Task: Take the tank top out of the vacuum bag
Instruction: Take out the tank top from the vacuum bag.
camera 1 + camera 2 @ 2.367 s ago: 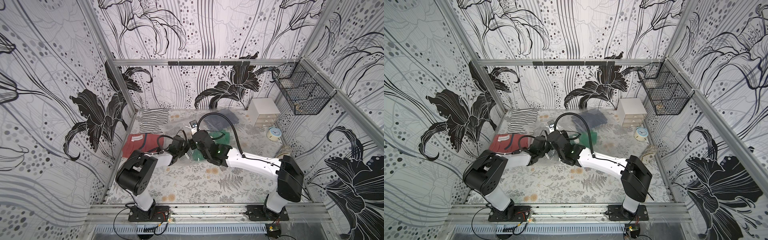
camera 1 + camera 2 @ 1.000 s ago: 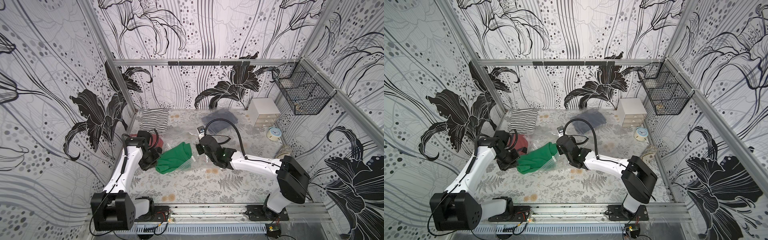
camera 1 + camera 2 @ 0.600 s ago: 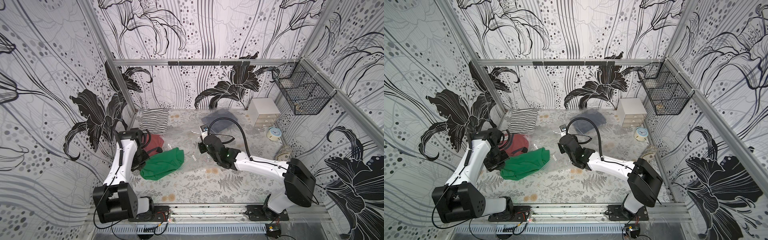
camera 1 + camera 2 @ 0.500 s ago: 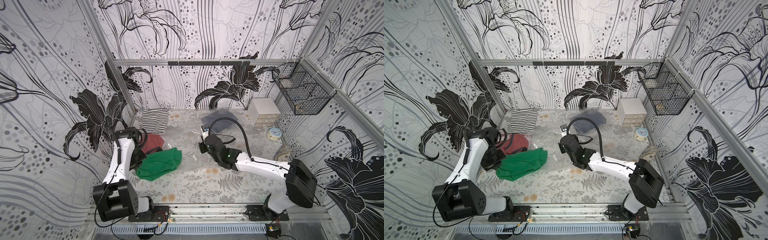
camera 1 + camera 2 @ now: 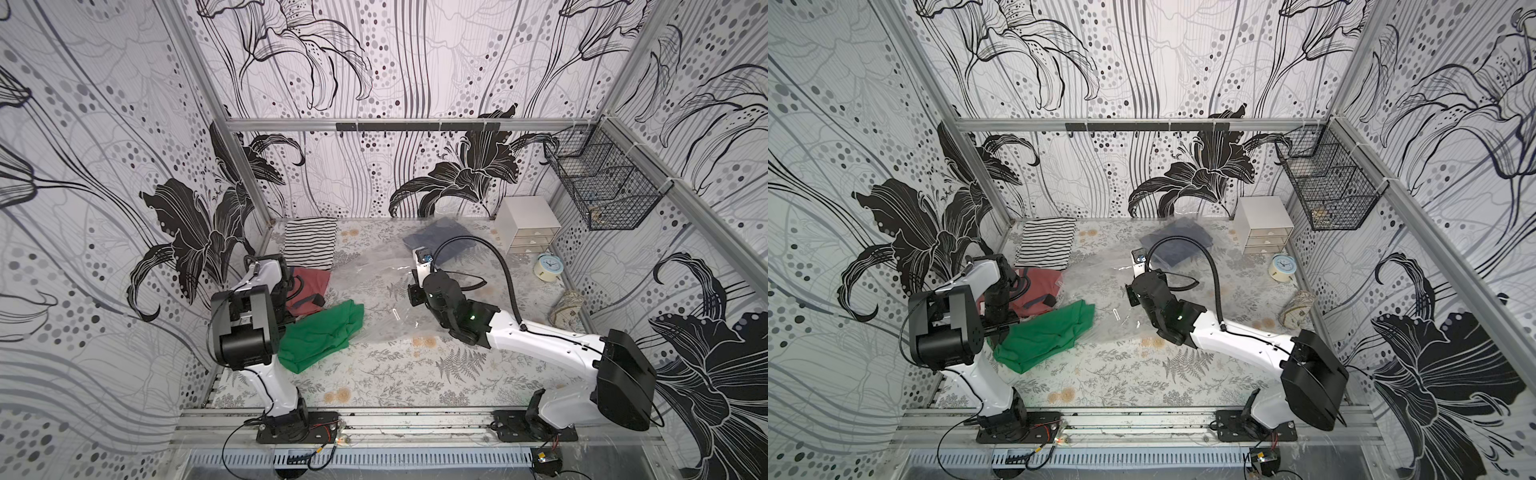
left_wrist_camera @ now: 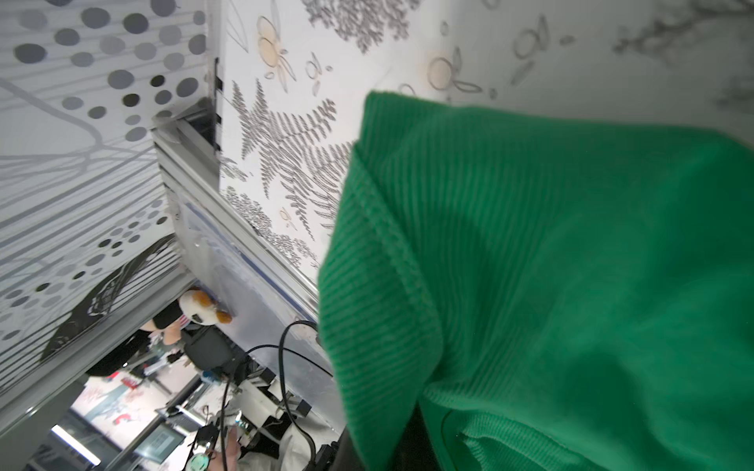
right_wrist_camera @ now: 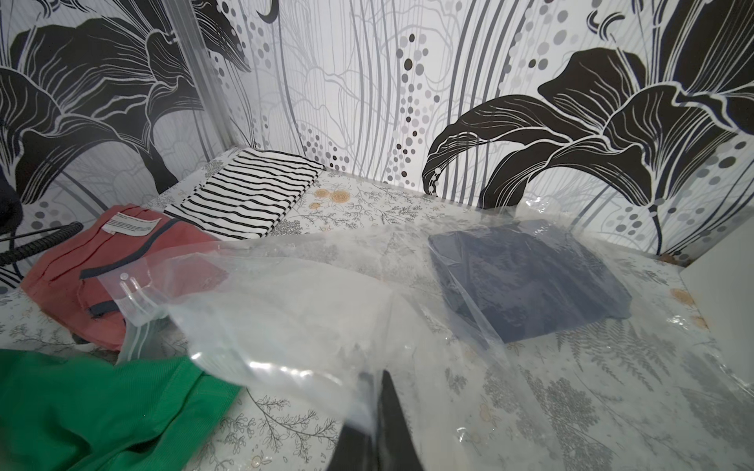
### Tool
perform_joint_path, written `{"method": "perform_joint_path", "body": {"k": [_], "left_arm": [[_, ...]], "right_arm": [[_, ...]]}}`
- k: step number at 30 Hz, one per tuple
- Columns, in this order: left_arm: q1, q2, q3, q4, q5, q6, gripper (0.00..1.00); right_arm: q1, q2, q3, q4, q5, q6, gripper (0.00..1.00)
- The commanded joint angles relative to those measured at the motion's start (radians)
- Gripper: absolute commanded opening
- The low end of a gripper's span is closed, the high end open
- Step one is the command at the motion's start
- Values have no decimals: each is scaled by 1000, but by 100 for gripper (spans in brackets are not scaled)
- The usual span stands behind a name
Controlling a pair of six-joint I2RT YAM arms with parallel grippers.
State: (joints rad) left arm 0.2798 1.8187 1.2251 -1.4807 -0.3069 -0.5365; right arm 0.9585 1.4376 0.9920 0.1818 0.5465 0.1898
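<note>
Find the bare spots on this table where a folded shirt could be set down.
Bare: the front strip of table between the green tank top and the front rail. Crowded: back left, where striped garment, red garment and vacuum bag lie close together.

A worktop covered in a pale fern-and-flower print is carrying clothes and small items. A striped garment is lying folded in the far left corner, with a red garment just in front of it. A green tank top is sprawling beside the red one. A clear vacuum bag is spreading across the middle, with a dark blue garment inside. A white drawer unit, a clock and a patterned pouch are sitting along the right edge.
</note>
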Motion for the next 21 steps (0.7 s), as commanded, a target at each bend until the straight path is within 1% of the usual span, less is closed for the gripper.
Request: {"method": "perform_joint_path", "body": {"k": [1,8,10,13,14,16,19,20,21], "left_arm": [[57,42,44,-69,-156,-54,0],[90,151,133,-81,-211,-65,0],[100,168,156,-92,-255,-77,0],[136,193,173,-98,-288,-74,0],[142,199,178,-100,-301,-72,1],[143,214,183,-88,-304,-50,9],[153,225,170,-76,-333,-43,9],[156,233,174,-76,-332,-43,11],[149,242,177,-78,-327,-41,18]], "right_arm": [[-10,-29,-2,30,47,-15,0],[-10,-42,-2,25,50,-27,0],[-10,-41,-4,26,52,-31,0],[-10,-40,-2,25,52,-33,0],[-10,-40,-2,28,52,-33,0],[-10,-39,-1,26,53,-35,0],[-10,-32,1,28,52,-36,0],[-10,-29,5,25,53,-38,0],[-10,-29,6,24,52,-36,0]]}}
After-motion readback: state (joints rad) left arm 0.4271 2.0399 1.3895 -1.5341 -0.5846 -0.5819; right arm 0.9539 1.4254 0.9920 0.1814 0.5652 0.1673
